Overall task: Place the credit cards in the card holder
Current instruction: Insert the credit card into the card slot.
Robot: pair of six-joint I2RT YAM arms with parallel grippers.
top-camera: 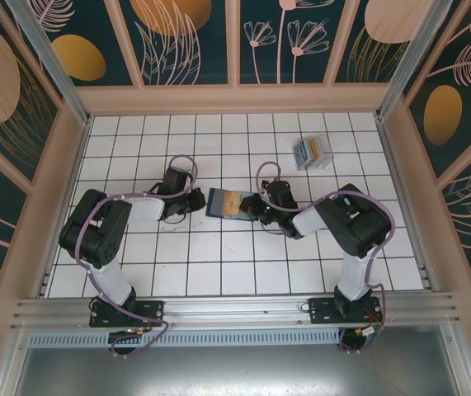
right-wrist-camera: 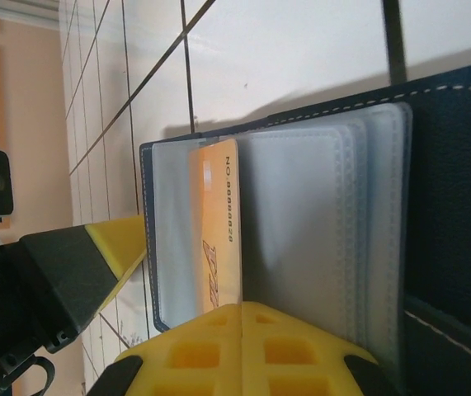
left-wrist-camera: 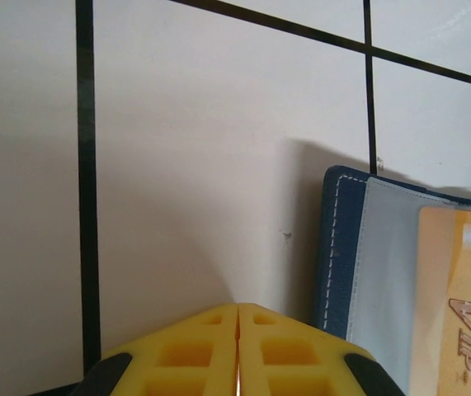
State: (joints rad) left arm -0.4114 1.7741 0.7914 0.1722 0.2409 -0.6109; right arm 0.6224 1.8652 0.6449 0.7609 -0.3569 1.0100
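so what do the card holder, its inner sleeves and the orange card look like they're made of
The card holder looks like matte navy leather or a leather-like substitute, with pale stitching along its edge. Its inner sleeves seem soft, clear, slightly frosted plastic with seamed borders. The orange card is probably stiff, smooth plastic, with printed lettering.

Navy card holder (top-camera: pixel 216 201) lay open at the table's middle, one card on its sleeves.
Its stitched cover faced down and its clear sleeves fanned upward. A tan-orange VIP card (right-wrist-camera: pixel 221 231) lay lengthwise against them. The other credit cards (top-camera: pixel 310 152) stood on edge in a clear slotted rack (top-camera: pixel 321 157), well apart toward the far right.
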